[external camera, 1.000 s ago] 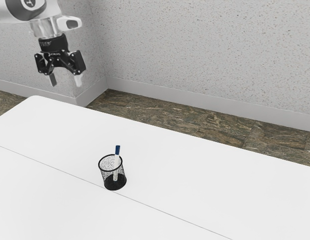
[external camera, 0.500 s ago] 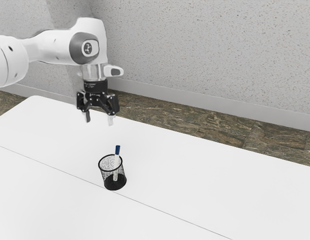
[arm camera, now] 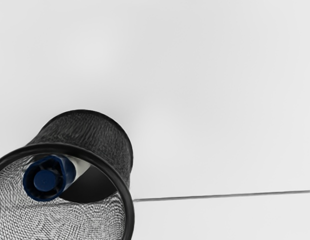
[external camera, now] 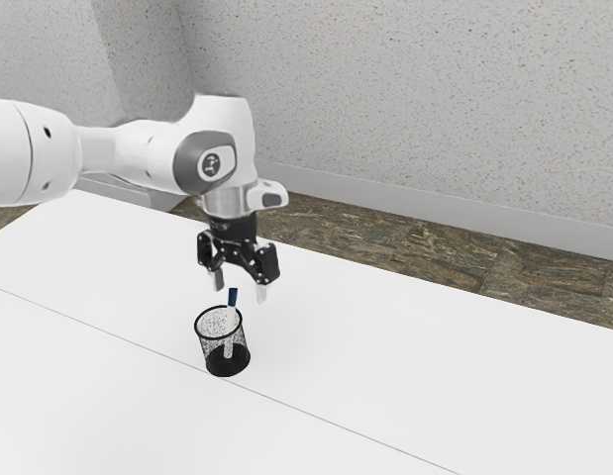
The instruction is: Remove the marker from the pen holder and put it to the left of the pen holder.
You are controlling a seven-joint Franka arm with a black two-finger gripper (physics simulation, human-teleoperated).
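In the exterior view my gripper [external camera: 240, 288] is open, its fingertips just above the pen holder's rim height, with the marker's blue end [external camera: 233, 297] showing between them. The marker, white with a blue end, leans inside the black mesh pen holder [external camera: 224, 364], its blue end above the rim. The wrist view looks down on the pen holder [arm camera: 125, 200] and the marker's blue end [arm camera: 47, 177], close under the hand. Neither finger is seen pressing on the marker.
The white table [external camera: 405, 346] surrounds the pen holder, and a thin seam [external camera: 316, 411] runs across it beside the holder's base. Beyond the table's far edge are a brown stone-like floor and a speckled wall.
My arm has come down and toward the exterior view's right, from high over the table's far side to just above the pen holder. The marker and pen holder have not moved.
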